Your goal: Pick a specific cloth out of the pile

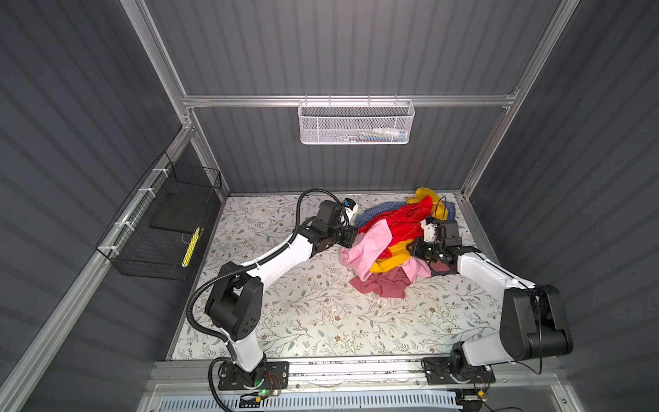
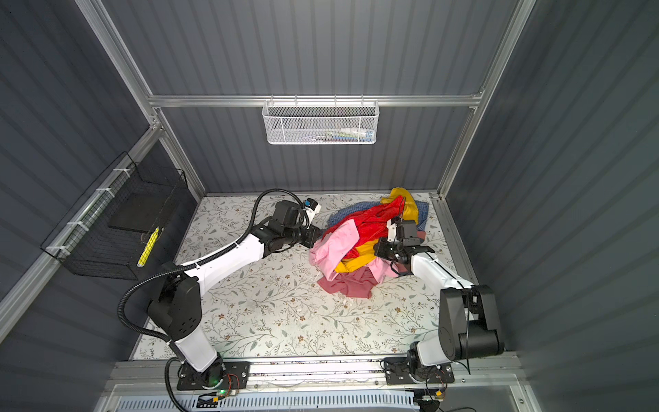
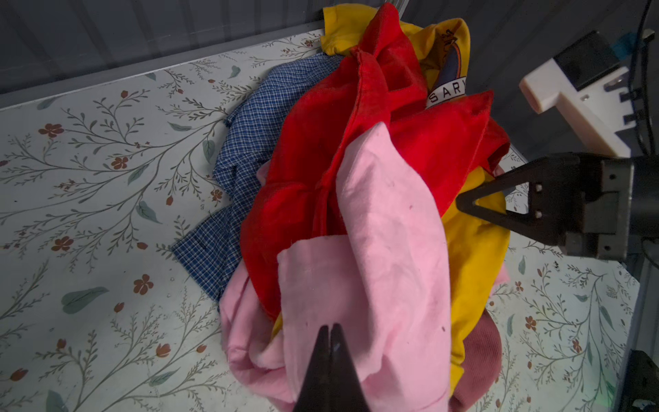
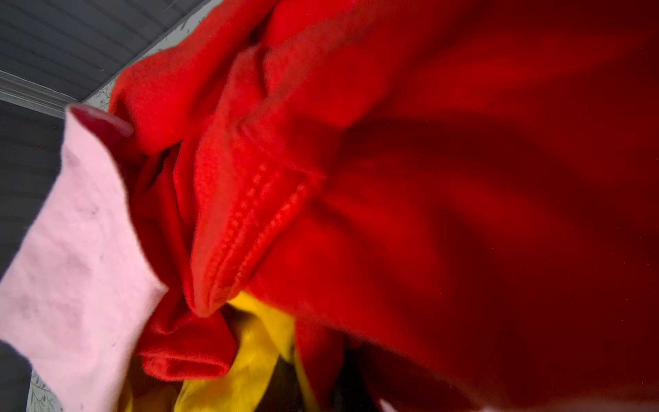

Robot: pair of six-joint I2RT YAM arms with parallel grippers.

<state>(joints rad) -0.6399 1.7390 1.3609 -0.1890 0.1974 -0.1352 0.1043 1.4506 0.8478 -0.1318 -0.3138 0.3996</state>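
My left gripper (image 3: pixel 331 331) is shut just above the pink cloth (image 3: pixel 385 249), draped over the pile (image 1: pixel 403 217) right of centre in a top view. My right gripper (image 3: pixel 463 207) is closed at the red cloth (image 3: pixel 306 160); I should hold that back while peeling pink away slowly.

The pile (image 1: pixel 396 221) is heaped on the table (image 1: pixel 303 321) at its far right; the cloth (image 1: pixel 371 242) is draped over the pile's left and near sides; the left gripper (image 1: pixel 353 237) is set at its left edge, the right gripper (image 3: pixel 463 207) at its right.
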